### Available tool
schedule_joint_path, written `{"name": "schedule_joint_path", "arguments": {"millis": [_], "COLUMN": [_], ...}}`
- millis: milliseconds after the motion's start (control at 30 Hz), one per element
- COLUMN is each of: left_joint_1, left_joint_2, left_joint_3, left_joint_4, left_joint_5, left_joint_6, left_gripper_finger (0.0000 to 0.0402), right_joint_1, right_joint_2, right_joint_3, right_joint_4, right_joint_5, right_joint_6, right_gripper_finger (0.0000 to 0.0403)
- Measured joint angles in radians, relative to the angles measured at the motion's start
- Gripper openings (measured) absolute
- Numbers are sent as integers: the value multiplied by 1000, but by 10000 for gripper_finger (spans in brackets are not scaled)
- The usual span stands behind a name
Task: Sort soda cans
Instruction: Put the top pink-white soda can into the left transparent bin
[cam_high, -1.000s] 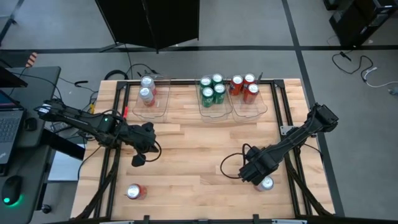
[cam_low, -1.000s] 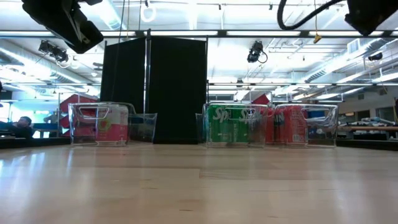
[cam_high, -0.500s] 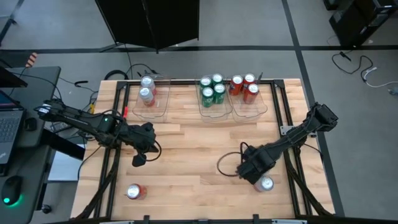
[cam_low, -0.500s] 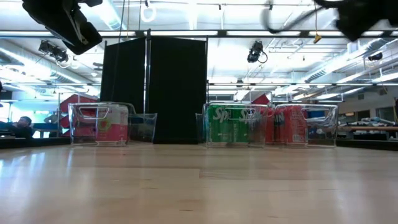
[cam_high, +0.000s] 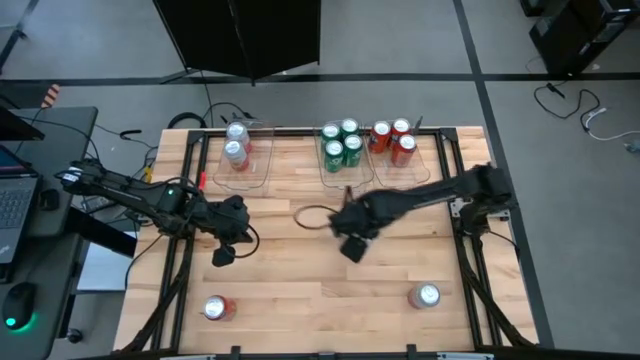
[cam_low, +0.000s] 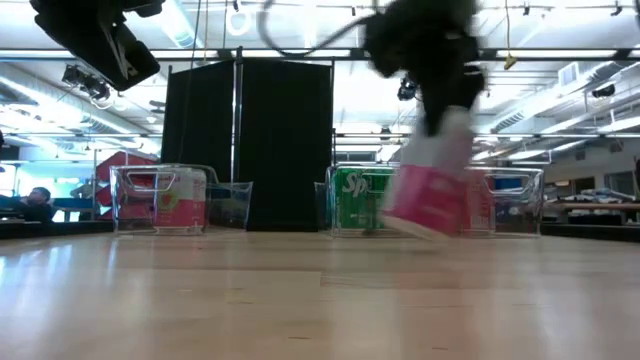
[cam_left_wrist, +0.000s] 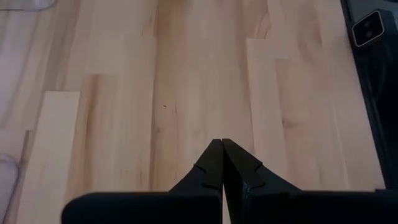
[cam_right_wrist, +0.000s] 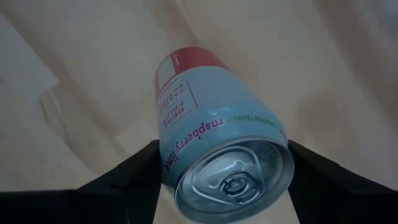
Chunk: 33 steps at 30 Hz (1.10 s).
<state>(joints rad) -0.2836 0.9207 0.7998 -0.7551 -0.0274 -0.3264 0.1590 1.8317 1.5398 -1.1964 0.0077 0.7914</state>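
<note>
**Raspberry-lime can in my right fingers, over mid-table**

My right gripper (cam_right_wrist: 227, 180) is clamped on a silver-white raspberry lime can (cam_right_wrist: 217, 146): my two dark fingers (cam_right_wrist: 124, 174) press its sides from either flank, and its silver top faces my wrist camera. I hold it by the body, tilted, so the bare wood shows beneath it; in the low view the can (cam_low: 428, 190) hangs above the table (cam_low: 300, 300), clear of the boards, in front of the bins.

In the high view my right gripper (cam_high: 352, 243) sits in the middle of the frame, just below the centre bin. I judge this can belongs with the other silver-white ones, so it has to travel toward the upper left of the frame.

My left gripper (cam_left_wrist: 221, 163) waits with its fingertips pressed together, nothing between them; in the high view it (cam_high: 224, 250) sits left of centre, below the left bin (cam_high: 262, 172).

That left bin holds two silver-white cans (cam_high: 236, 143). The centre bin (cam_high: 347, 186) holds four green cans (cam_high: 341, 144), and the right bin (cam_high: 425, 172) three red cans (cam_high: 392, 140). Two cans stand loose near the bottom edge of the high view: a red can (cam_high: 216, 308) at lower left and another can (cam_high: 425, 296) at lower right, whose body colour I cannot tell.
</note>
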Motion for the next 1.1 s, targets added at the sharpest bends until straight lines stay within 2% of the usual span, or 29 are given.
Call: {"name": "schedule_joint_path", "arguments": {"millis": [233, 467, 633, 867, 1100], "left_joint_1": [0, 0, -9, -21, -39], "left_joint_2": [0, 0, 1, 1, 1], "left_joint_3": [0, 0, 0, 0, 0], "left_joint_4": [1, -6, -36, -24, -21], "left_joint_5": [20, 92, 96, 92, 87], "left_joint_6": [1, -26, -27, -39, -47], "left_gripper_finger": [1, 0, 0, 0, 0], "right_joint_1": [-87, -144, -153, -143, -143], "right_joint_2": [280, 536, 539, 549, 555], "right_joint_3": [428, 814, 763, 795, 801], "right_joint_4": [-164, -294, -243, -226, -159], "right_joint_5": [41, 105, 94, 108, 112], "right_joint_6": [-284, -443, -473, -477, -479], "right_gripper_finger": [272, 272, 272, 272, 342]}}
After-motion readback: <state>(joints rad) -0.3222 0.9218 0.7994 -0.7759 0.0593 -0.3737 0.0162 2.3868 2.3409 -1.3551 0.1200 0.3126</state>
